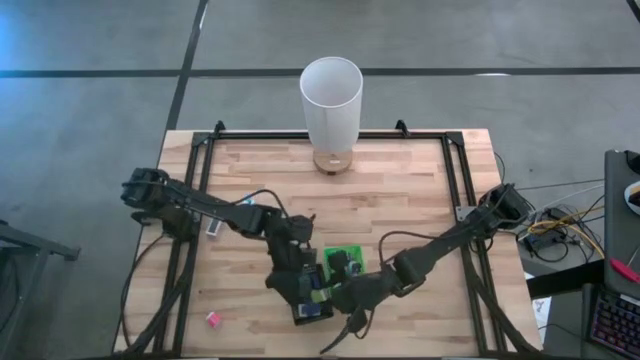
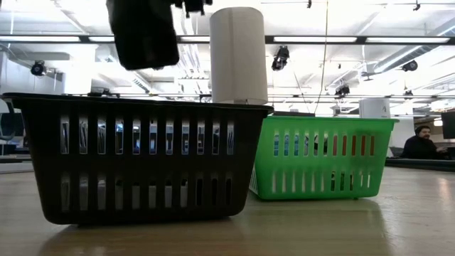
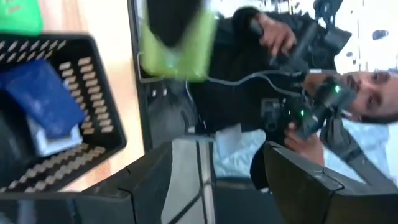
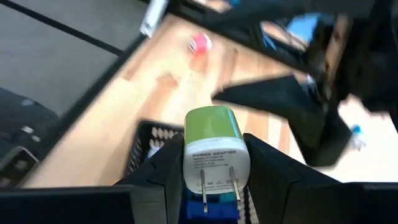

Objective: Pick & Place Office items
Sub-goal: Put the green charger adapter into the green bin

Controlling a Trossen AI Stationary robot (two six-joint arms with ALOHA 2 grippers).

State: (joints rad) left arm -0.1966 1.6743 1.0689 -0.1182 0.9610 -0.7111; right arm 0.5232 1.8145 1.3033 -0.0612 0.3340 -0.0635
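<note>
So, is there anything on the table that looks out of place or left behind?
Yes. One small pink item lies alone on the bare wood near the table's front left corner, away from the black basket and the green basket. A white item also lies loose by the left arm.

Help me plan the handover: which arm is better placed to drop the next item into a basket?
The right. Its claw is clamped on the green power adapter, poised above the black basket. The left claw is open and holds nothing, beside that same basket.
</note>
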